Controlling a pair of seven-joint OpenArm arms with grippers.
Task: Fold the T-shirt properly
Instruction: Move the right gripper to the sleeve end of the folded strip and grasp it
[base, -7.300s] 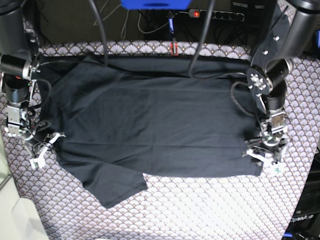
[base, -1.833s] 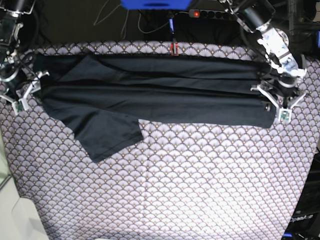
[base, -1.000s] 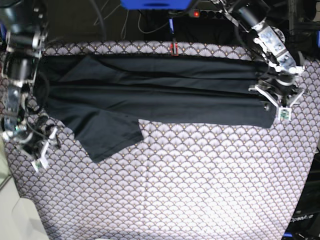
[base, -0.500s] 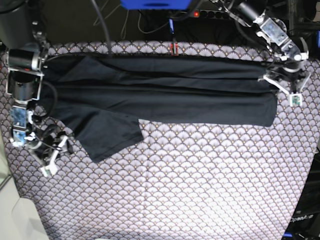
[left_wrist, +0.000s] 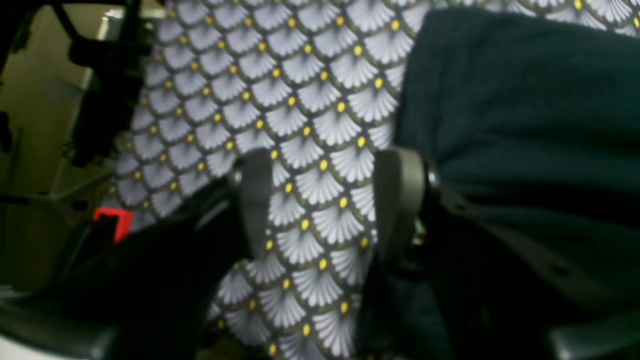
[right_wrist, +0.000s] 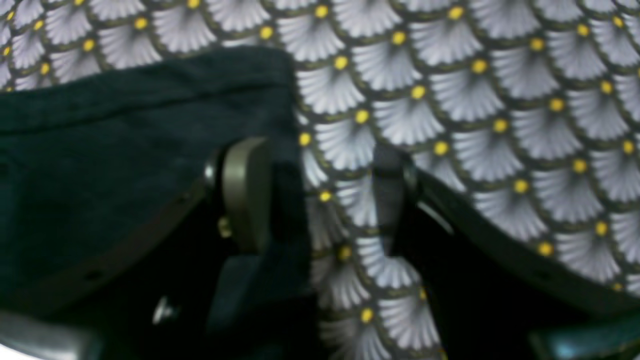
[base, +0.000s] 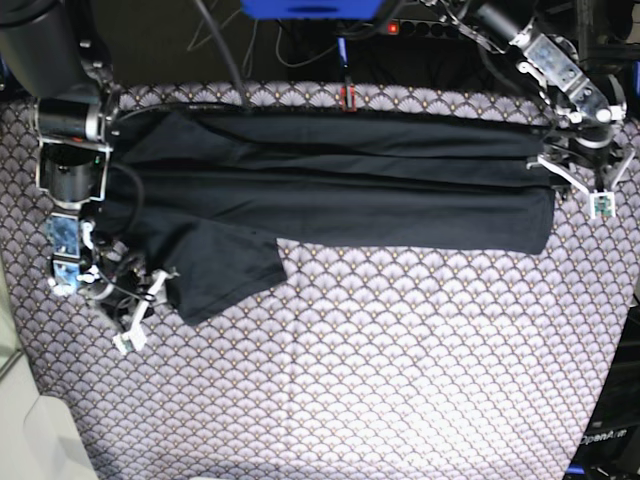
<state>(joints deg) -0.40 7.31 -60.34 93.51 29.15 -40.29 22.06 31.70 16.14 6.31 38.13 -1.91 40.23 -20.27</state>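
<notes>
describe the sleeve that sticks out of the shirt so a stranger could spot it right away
On the scallop-patterned cloth a long black T-shirt lies folded into a band. Near the right gripper, one sleeve juts toward the camera, the only flap breaking the straight lower edge.

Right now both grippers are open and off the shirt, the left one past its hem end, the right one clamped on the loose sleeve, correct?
Not quite. The right gripper is open too, straddling the sleeve edge of the T-shirt, not clamped; the right wrist view shows it. The left gripper is open over the scallop-patterned cloth.
</notes>
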